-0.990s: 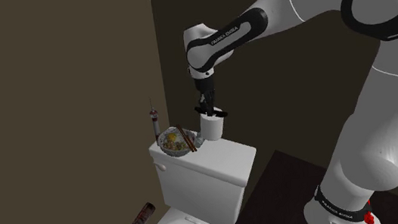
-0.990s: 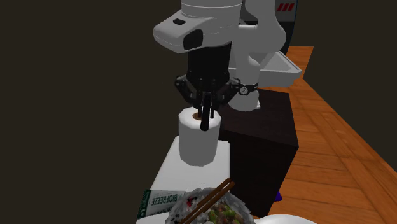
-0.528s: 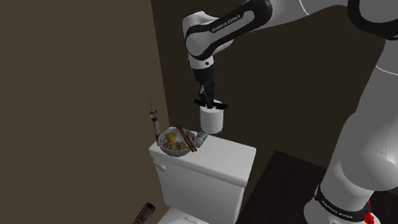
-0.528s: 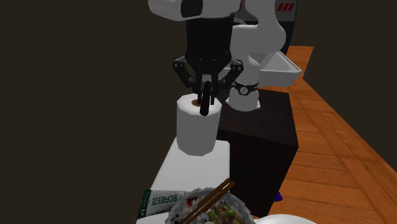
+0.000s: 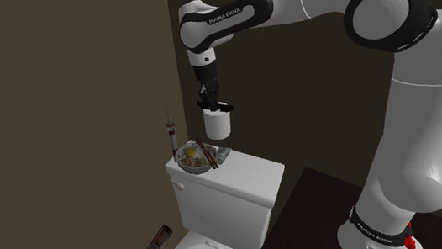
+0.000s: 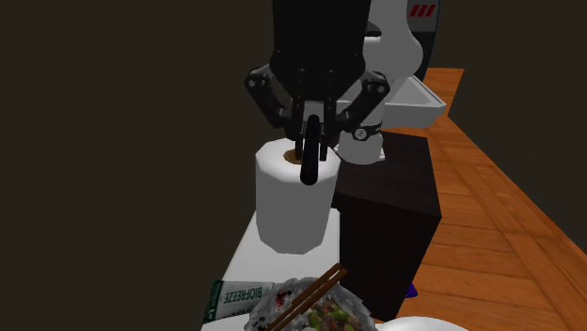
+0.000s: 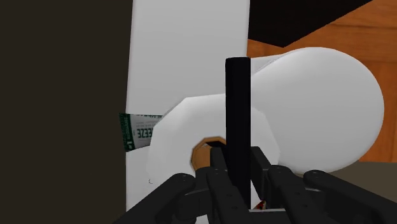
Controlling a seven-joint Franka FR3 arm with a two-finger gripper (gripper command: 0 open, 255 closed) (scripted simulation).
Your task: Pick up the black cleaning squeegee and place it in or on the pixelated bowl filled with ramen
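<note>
in the shoulder view the ramen bowl (image 5: 191,159) sits at the left end of the toilet tank (image 5: 238,181). just right of it and higher, the claw (image 5: 214,103) is clamped nearly closed on a white paper roll (image 5: 218,125), which hangs clear of the tank. a slim black bar (image 7: 238,114) lies at the fingertips; i cannot tell whether that is the squeegee.

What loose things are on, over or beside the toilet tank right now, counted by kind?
White paper roll: 1
Thin black bar: 1
Bowl of ramen with chopsticks: 1
Green-and-white Biofreeze pack: 1
Upright syringe-like stick: 1
Dark bottle on the floor: 1
Total: 6
</note>
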